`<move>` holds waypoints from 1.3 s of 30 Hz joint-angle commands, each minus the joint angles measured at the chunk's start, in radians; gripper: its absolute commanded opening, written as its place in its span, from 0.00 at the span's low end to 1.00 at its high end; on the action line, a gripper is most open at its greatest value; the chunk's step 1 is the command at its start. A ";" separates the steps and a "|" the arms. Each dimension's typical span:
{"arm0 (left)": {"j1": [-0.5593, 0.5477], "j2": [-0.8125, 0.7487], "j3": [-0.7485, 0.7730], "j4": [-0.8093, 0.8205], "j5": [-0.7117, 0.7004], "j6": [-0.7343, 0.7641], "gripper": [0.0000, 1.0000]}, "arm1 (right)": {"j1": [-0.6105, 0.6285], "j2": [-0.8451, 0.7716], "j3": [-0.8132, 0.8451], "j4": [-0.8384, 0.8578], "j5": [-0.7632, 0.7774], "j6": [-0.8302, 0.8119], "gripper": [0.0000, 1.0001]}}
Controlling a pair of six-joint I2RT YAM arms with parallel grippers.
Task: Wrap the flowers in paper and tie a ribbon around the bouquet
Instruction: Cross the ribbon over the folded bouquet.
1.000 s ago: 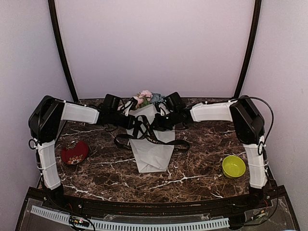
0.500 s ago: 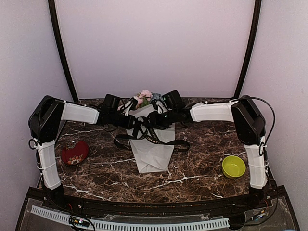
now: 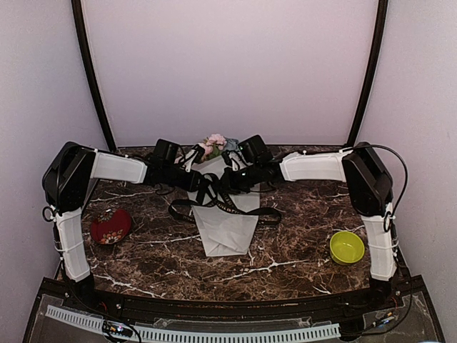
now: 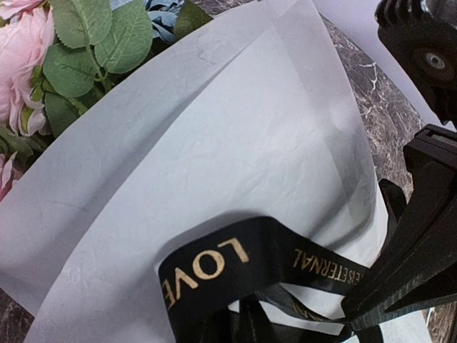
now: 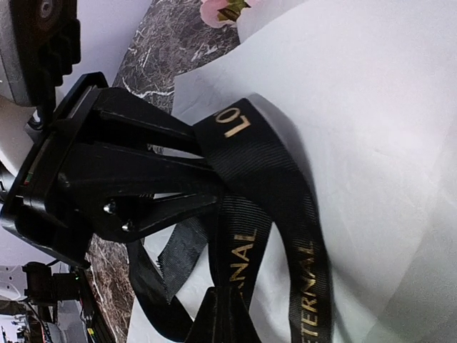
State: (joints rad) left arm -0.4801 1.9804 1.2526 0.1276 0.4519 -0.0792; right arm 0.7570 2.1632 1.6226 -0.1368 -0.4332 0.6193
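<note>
The worktop carries the bouquet at its middle, flowers toward the far edge. A red pouch sits near the left edge, a green bowl near the right. The ribbon crosses the paper. The right fingers are closed on it; the left fingers touch it, but whether they grip I cannot tell
</note>
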 commanded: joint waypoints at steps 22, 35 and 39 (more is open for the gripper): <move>0.001 -0.035 0.106 -0.154 -0.034 0.169 0.11 | -0.028 0.005 -0.028 0.089 -0.064 0.022 0.01; 0.001 -0.032 0.087 -0.131 -0.019 0.162 0.00 | -0.028 0.058 0.038 0.139 -0.094 0.054 0.33; 0.000 -0.025 0.089 -0.128 -0.018 0.158 0.00 | -0.023 0.070 0.063 0.147 -0.113 0.053 0.35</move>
State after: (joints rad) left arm -0.4801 1.9755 1.3529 -0.0086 0.4118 0.0792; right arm 0.7319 2.2143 1.6382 -0.0429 -0.5159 0.6682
